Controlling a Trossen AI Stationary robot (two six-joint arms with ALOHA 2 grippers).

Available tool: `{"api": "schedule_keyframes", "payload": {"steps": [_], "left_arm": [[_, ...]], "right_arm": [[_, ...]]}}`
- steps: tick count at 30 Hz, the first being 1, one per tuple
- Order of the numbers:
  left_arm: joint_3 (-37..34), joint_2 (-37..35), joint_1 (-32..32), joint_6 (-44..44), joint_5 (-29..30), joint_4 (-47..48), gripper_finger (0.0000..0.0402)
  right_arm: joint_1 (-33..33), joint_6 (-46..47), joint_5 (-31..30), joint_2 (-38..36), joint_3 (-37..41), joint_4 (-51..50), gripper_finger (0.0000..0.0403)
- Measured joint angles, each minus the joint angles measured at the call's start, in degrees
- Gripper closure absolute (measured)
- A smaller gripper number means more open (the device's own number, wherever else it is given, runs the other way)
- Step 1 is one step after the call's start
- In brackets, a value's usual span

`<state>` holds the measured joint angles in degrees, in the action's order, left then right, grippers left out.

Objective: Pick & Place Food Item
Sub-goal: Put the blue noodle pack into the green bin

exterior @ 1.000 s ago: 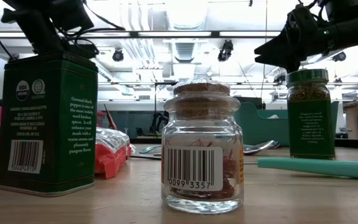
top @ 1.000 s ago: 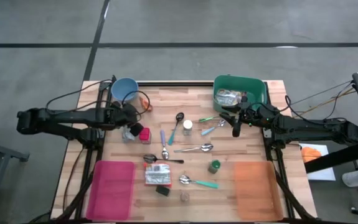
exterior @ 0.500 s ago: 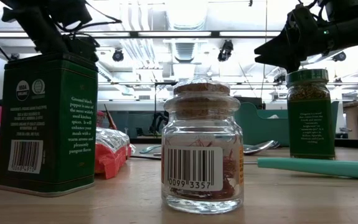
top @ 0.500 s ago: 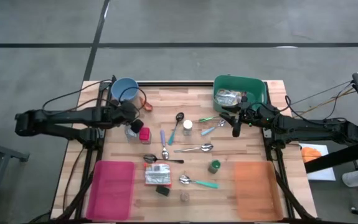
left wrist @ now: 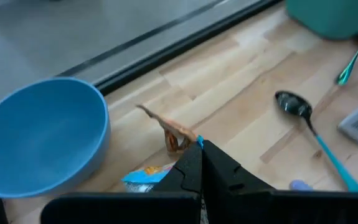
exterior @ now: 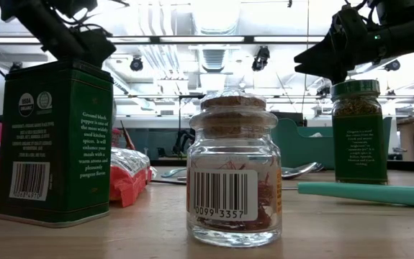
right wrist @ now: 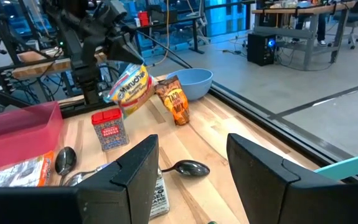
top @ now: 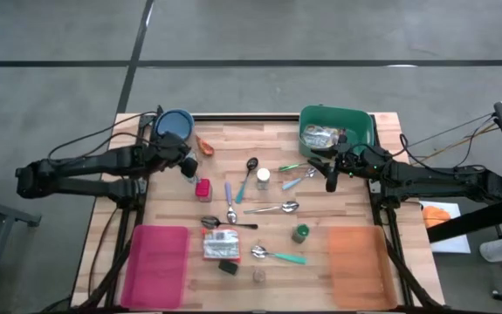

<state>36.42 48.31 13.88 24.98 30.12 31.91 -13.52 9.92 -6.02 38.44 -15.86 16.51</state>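
Note:
A yellow and blue noodle packet (right wrist: pixel 129 87) hangs over the far left of the table, and my left gripper (top: pixel 186 162) is shut on it. The blue bowl (top: pixel 174 125) stands just beyond, with an orange snack packet (top: pixel 204 146) standing upright on the wood beside it. A red tin (top: pixel 202 187) stands upright below and to the near side of the packet. My right gripper (top: pixel 329 180) waits open, holding nothing, beside the green bin (top: pixel 360 131) at the far right. My left gripper pinches the noodle packet by its upper edge (left wrist: pixel 160 174) between its two shut fingers, which slant down from the table's left side. In the right wrist view the packet hangs tilted below the fingers (right wrist: pixel 113 53), clear of the table.
Several spoons (top: pixel 272 209) lie in the middle of the table. A pink tray (top: pixel 156 262) sits at the near left, an orange tray (top: pixel 354 262) at the near right. A green tin (exterior: pixel 52 140), a cork-stoppered jar (exterior: pixel 232 169) and a spice jar (exterior: pixel 359 129) stand near the front.
My left gripper has risen and gone toward the table's far edge, nearer the blue bowl, tipping as it went. It stayed shut on the noodle packet, which has come up from beside the red tin and hangs clear.

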Motion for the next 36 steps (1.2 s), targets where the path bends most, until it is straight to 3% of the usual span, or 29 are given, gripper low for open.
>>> {"api": "schedule_keyframes", "payload": {"steps": [10,17,26,36], "left_arm": [[0.0,-3.7,3.2,-7.2,0.4,-12.8,0.0401],[0.0,-2.1,3.5,-12.9,-0.2,-25.0,0.0401],[-0.1,7.8,3.5,-15.0,-1.4,-45.9,0.0401],[0.0,23.9,3.6,-17.7,-6.2,-76.5,0.0401]], "right_arm": [[0.0,0.0,0.0,0.0,0.0,0.0,0.0216],[0.0,0.1,0.0,0.0,0.0,0.0,0.0216],[0.0,0.0,0.0,0.0,0.0,0.0,0.0216],[0.0,0.1,0.0,0.0,0.0,0.0,0.0216]]}}
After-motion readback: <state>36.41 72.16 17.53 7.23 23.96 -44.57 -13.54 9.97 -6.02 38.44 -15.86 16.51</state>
